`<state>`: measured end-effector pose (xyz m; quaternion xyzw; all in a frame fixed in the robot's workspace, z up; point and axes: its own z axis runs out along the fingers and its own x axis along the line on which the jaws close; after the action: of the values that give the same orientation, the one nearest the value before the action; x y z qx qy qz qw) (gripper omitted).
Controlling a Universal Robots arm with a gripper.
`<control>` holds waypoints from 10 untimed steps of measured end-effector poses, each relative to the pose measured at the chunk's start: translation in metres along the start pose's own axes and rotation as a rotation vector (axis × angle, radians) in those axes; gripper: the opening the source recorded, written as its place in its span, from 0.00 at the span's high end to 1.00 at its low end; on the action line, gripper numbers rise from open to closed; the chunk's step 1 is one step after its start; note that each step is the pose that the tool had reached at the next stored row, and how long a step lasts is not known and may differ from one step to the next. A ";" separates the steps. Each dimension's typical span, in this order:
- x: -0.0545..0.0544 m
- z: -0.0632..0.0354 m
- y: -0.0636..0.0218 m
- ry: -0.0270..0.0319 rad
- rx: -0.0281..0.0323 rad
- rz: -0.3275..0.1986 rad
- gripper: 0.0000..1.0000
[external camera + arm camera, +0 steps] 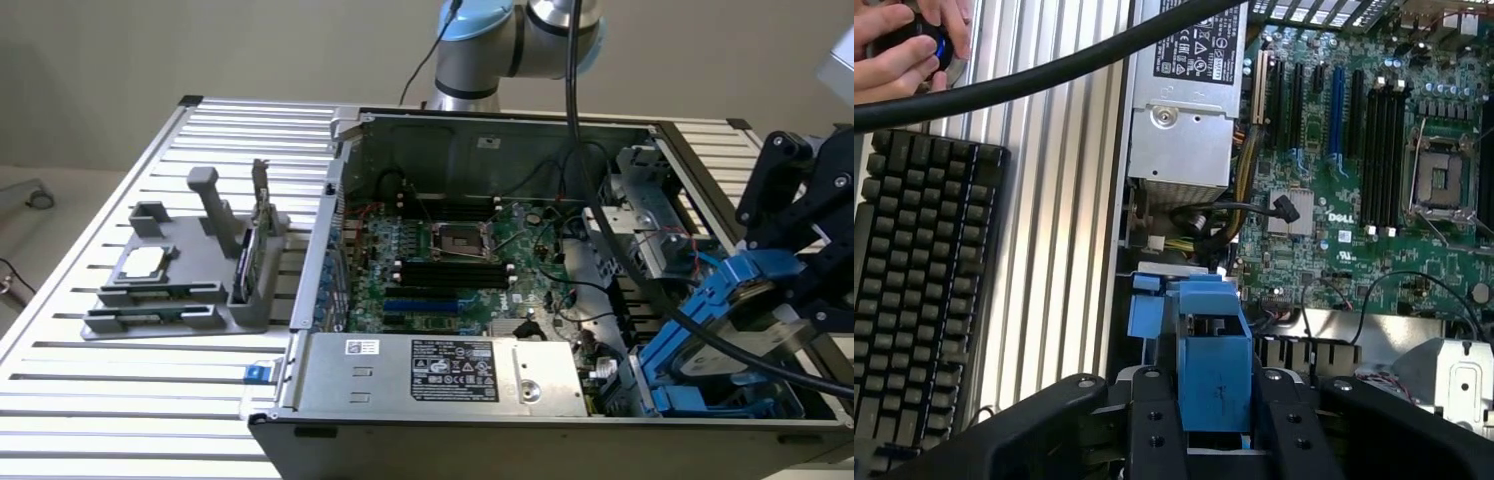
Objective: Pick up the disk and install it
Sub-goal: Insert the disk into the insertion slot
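Currently the disk (1209, 350), edge-on in its blue bracket, sits clamped between the closed jaws of the claw (767, 298). It hangs tilted over the corner of the computer case (467, 122) at the exterior view's right, near the power supply (441, 368). The grip looks to be on slick plastic, so a knock could twist the disk askew and jam it against the metal bay (643, 235). Thin wires (1224, 215) lie loose below it and might get pinched. The thick black cable (583, 200) draped across the case could snag on its wall. A slip would probably drop the disk into the bay.
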<state>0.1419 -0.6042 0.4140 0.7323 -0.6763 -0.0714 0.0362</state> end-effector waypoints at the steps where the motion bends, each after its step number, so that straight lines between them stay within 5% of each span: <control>1: 0.000 0.0005 -0.0001 -0.0030 0.0004 0.001 0.68; 10: 0.000 0.0024 -0.0026 -0.0346 0.0032 0.004 0.68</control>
<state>0.1441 -0.6040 0.4112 0.7295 -0.6786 -0.0829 0.0235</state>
